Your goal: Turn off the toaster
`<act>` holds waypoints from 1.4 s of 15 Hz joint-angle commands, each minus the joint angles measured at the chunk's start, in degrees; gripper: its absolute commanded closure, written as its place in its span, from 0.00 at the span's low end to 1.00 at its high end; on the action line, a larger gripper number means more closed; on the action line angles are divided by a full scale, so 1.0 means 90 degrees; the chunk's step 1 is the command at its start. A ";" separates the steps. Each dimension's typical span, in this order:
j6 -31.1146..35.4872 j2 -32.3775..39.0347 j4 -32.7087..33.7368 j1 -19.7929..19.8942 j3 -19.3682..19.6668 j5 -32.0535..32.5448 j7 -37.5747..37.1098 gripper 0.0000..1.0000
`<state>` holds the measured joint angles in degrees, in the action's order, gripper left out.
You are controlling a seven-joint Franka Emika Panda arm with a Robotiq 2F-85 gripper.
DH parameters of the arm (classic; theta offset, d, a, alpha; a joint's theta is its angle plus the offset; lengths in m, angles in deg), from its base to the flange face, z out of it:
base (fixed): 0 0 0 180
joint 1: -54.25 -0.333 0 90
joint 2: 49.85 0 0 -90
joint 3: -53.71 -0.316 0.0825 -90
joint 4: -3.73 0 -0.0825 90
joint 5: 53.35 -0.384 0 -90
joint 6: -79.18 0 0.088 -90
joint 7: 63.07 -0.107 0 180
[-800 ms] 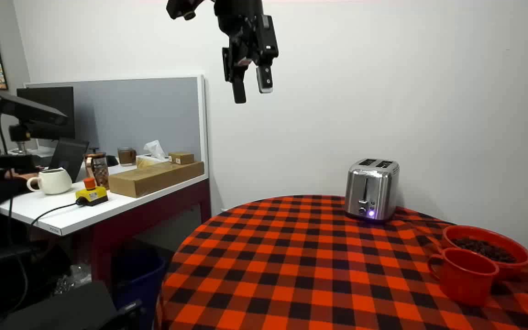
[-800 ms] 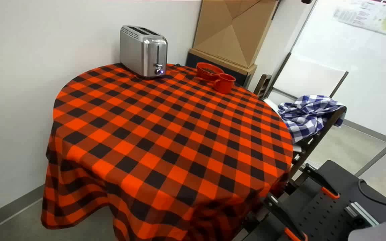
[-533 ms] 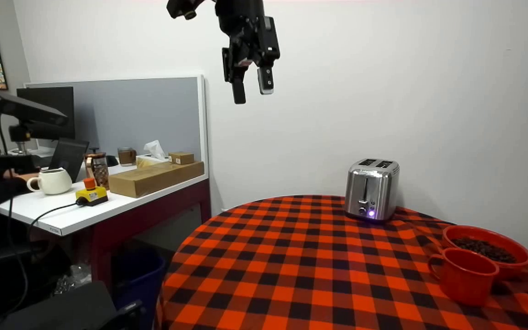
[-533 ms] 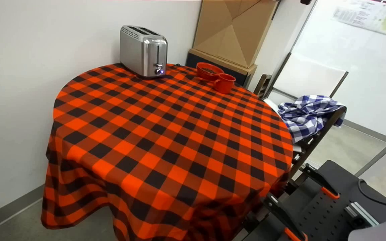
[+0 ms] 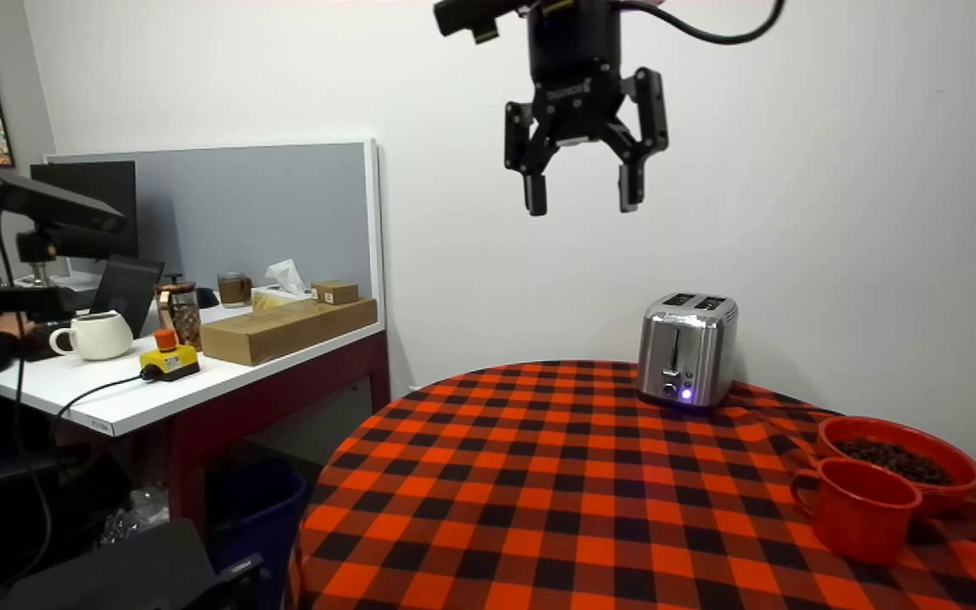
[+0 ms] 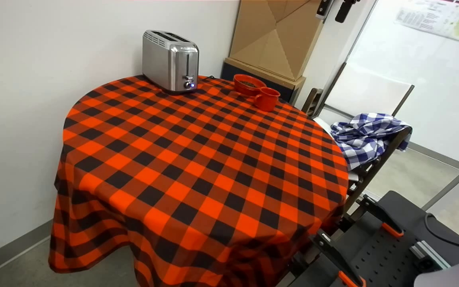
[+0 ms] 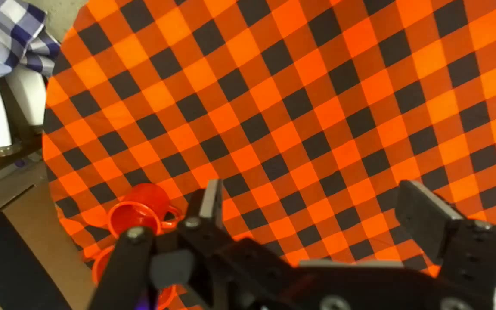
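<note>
Location type: apparently robot lab in office-type room. Office indicators: white desk (image 5: pixel 162 394), monitor (image 5: pixel 102 180), laptop (image 5: pixel 128 284), grey partition panel (image 5: pixel 268 199), white board (image 6: pixel 432 71) with printed sheet (image 6: pixel 440 20). Lab indicators: robot pincer (image 5: pixel 583 210) above checked-cloth table (image 5: pixel 522 483), camera (image 5: pixel 39 199) on mount (image 5: pixel 36 248), yellow box (image 5: pixel 173 363) with red push button (image 5: pixel 165 340), perforated black plate (image 6: pixel 389 251) with clamps (image 6: pixel 339 257). Kitchen-type articles on table: toaster (image 5: pixel 687 352), red mug (image 5: pixel 865 517), red bowl (image 5: pixel 961 490).

A black cable (image 5: pixel 725 39) tops the black tool (image 5: pixel 583 203) (grey-edged fingertips (image 7: pixel 424 215), round metal screws (image 7: pixel 192 222)).

There is one toaster (image 5: pixel 691 354), one red bowl (image 5: pixel 952 498), one red mug (image 5: pixel 865 524)
</note>
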<state>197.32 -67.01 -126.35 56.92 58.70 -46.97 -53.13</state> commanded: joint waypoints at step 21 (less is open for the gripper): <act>0.3648 0.5006 0.3476 0.0738 -0.0610 -0.0138 0.1357 0.00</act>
<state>230.24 -21.93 -95.09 63.70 53.12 -48.29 -40.79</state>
